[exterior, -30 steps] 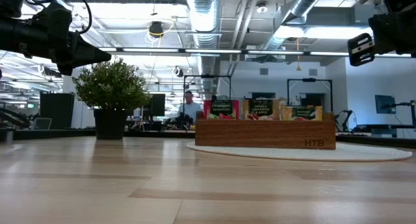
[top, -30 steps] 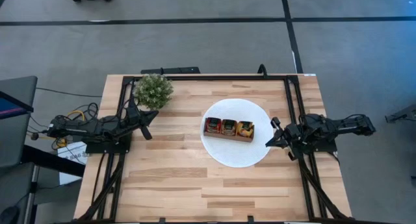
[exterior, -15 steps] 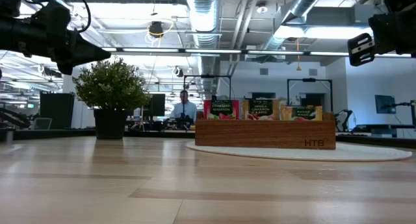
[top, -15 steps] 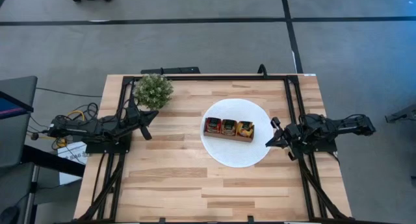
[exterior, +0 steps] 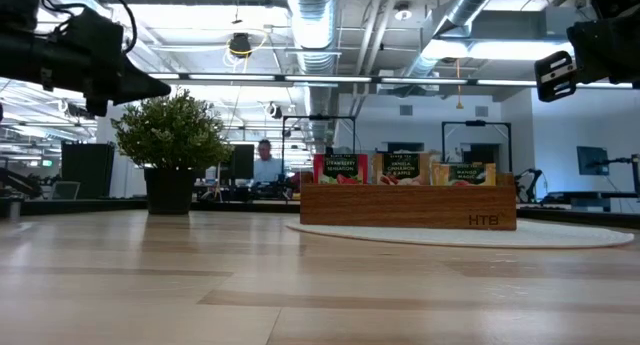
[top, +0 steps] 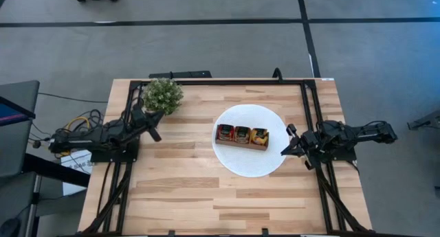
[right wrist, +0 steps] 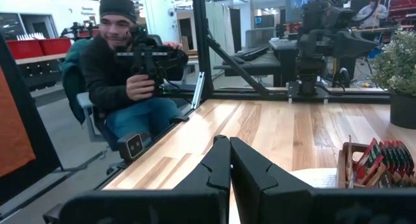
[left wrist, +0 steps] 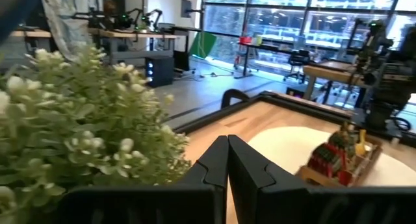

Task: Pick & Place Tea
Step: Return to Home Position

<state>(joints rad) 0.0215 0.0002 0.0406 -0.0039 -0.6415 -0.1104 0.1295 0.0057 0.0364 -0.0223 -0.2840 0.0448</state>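
The tea sachets [top: 241, 134] stand on edge in a brown wooden tray [exterior: 408, 207] with three compartments. The tray rests on a white plate [top: 249, 163] at the table's middle right. In the low view the sachets [exterior: 400, 168] stick up above the tray's wall. My left gripper [top: 154, 130] hovers shut at the table's left edge, close beside the green plant [top: 162, 95], and its fingertips [left wrist: 227, 143] meet. My right gripper [top: 287, 145] hovers shut at the plate's right rim, its fingertips [right wrist: 229, 146] together. Both are above the table and hold nothing.
The potted plant [exterior: 172, 135] stands at the far left corner. Black frame rails [top: 309, 106] run along the table's edges. A seated person [right wrist: 127, 74] holding a device shows in the right wrist view beyond the table. Bare wood [top: 206, 196] lies in the near half.
My left arm has swung a little toward the table's far edge, bringing its shut gripper closer to the plant. My right arm has kept still. A person in the room behind has walked toward the left of the low view.
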